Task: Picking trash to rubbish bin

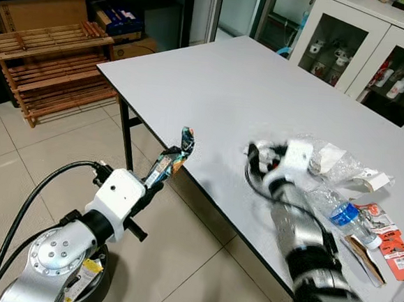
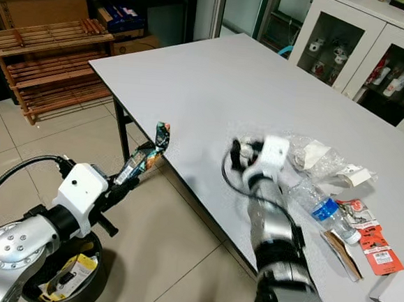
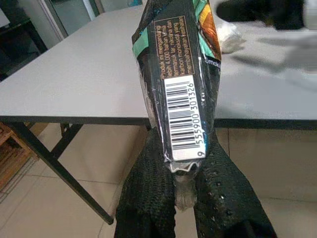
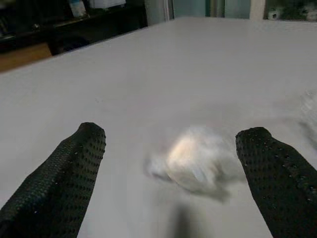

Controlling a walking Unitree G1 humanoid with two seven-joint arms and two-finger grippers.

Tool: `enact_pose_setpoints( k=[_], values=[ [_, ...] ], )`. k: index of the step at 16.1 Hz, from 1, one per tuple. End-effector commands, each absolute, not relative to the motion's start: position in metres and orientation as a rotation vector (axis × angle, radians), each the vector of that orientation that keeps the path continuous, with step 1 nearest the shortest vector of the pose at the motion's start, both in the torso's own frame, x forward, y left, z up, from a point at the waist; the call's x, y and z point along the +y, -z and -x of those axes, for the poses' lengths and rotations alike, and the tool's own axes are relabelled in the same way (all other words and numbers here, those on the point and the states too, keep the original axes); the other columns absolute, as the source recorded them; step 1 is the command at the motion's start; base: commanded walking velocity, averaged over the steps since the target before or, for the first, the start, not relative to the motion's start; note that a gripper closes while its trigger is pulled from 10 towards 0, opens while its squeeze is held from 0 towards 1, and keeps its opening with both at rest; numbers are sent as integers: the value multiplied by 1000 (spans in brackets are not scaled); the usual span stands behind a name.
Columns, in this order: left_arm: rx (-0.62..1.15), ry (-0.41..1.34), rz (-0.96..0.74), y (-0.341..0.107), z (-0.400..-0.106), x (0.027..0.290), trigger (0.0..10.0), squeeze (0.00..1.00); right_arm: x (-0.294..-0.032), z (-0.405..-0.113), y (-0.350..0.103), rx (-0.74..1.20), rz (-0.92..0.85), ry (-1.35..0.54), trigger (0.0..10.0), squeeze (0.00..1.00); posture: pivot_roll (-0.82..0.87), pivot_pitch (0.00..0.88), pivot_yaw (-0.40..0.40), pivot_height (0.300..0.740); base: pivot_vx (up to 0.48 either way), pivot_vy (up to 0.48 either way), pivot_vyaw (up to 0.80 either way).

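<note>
Wrapper (image 1: 176,156) upright, lengthwise in left tool (image 1: 153,180)

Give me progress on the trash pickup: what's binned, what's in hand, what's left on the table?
Done: the bin on the floor already holds some yellow packaging.
In hand: the left gripper is shut on a dark tobacco wrapper, off the table edge and not yet over the bin. The right gripper is open over a crumpled white scrap.
Left: plastic bags, a bottle and a red packet on the table.
</note>
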State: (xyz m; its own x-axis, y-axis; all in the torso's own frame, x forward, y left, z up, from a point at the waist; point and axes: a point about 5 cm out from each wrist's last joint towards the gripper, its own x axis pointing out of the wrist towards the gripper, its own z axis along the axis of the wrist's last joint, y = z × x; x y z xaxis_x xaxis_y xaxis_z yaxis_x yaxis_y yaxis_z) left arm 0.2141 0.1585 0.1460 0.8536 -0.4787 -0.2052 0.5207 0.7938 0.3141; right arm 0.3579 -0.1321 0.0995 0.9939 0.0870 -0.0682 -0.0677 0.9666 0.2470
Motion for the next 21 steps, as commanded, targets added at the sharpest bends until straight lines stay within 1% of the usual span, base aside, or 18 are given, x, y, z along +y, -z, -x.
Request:
enact_pose_setpoints(
  k=[1, 2, 4, 5, 8, 11, 15, 16, 17, 18, 19, 21],
  values=[
    [117, 561, -369, -150, -211, 157, 10000, 0, -131, -360, -96, 98, -248, -64, 10000, 1000, 148, 76, -76, 740, 0, 0, 0],
    [118, 565, -370, -150, -210, 158, 10000, 0, -129, -362, -97, 110, -237, -54, 10000, 1000, 150, 88, -71, 740, 0, 0, 0],
    [129, 584, -389, -153, -206, 160, 10000, 0, -124, -370, -104, 113, -154, -19, 10000, 1000, 159, 121, -60, 740, 0, 0, 0],
    [134, 584, -393, -155, -204, 162, 10000, 0, -121, -373, -108, 114, -108, -11, 10000, 0, 164, 140, -57, 740, 0, 0, 0],
    [153, 583, -405, -160, -195, 166, 10000, 0, -116, -381, -121, 84, -28, 10, 10000, 0, 198, 177, -63, 740, 0, 0, 0],
    [171, 573, -416, -162, -187, 170, 10000, 0, -115, -383, -123, 86, 0, 22, 10000, 0, 229, 191, -72, 740, 0, 0, 0],
    [200, 563, -429, -164, -181, 176, 10000, 0, -116, -383, -115, 169, 20, 70, 10000, 0, 244, 188, -77, 740, 0, 0, 0],
    [200, 563, -430, -164, -181, 175, 10000, 0, -117, -382, -114, 175, 2, 78, 9529, 0, 246, 185, -78, 740, 0, 0, 0],
    [200, 562, -430, -165, -181, 175, 10000, 0, -117, -382, -114, 172, -24, 79, 2000, 0, 249, 181, -77, 740, 0, 0, 0],
    [200, 562, -430, -165, -181, 175, 10000, 0, -117, -382, -114, 172, -24, 79, 2000, 0, 249, 181, -77, 740, 0, 0, 0],
    [199, 564, -430, -165, -181, 175, 10000, 0, -117, -382, -114, 168, -36, 78, 0, 0, 251, 177, -76, 740, 0, 0, 0],
    [200, 565, -430, -165, -181, 175, 10000, 0, -117, -382, -115, 151, -70, 85, 0, 0, 247, 172, -73, 740, 0, 0, 0]
  ],
)
